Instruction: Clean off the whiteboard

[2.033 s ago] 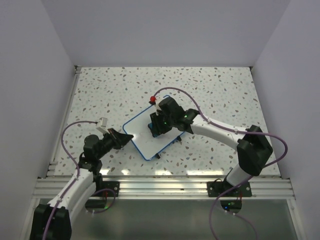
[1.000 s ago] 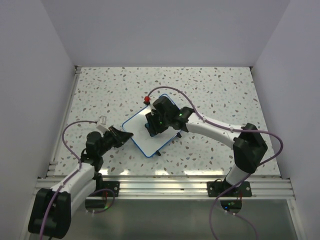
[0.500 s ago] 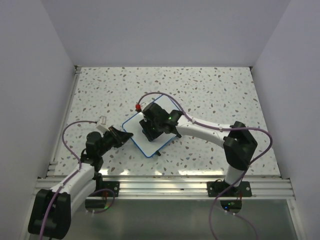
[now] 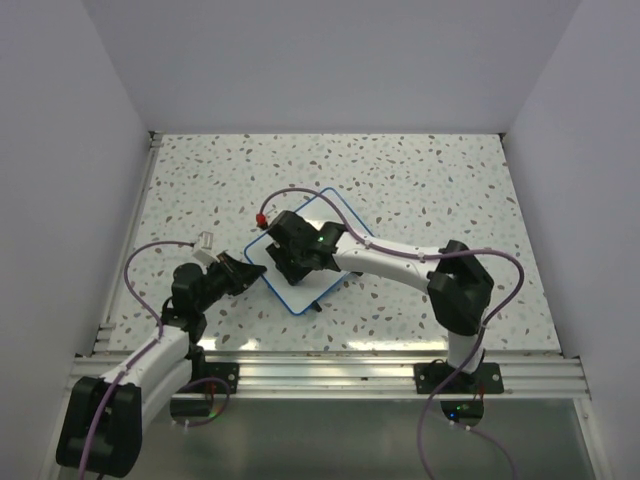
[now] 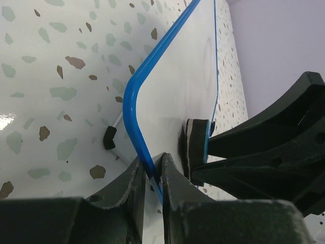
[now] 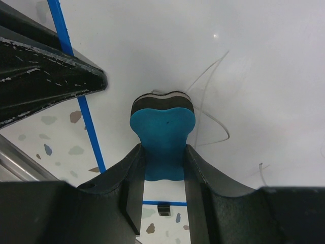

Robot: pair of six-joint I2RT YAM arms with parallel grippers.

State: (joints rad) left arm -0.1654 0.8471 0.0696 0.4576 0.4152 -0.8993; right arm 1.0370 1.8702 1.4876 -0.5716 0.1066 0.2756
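Nearest the bases, left tool point(image 5: 152, 174) was clamped tight on the blue rim point(image 5: 133, 96) of the whiteboard point(image 4: 303, 292) at its near-left corner. The board lay on the speckled surface point(image 4: 430, 180), roughly at its middle. Farther out, right tool point(image 6: 163, 162) gripped a blue eraser point(image 6: 162, 124), jaws closed on it, its pad pressed to the board beside faint grey scribbles point(image 6: 216, 122).

The speckled table point(image 4: 450, 180) bears the whiteboard point(image 4: 288, 290) near its middle.
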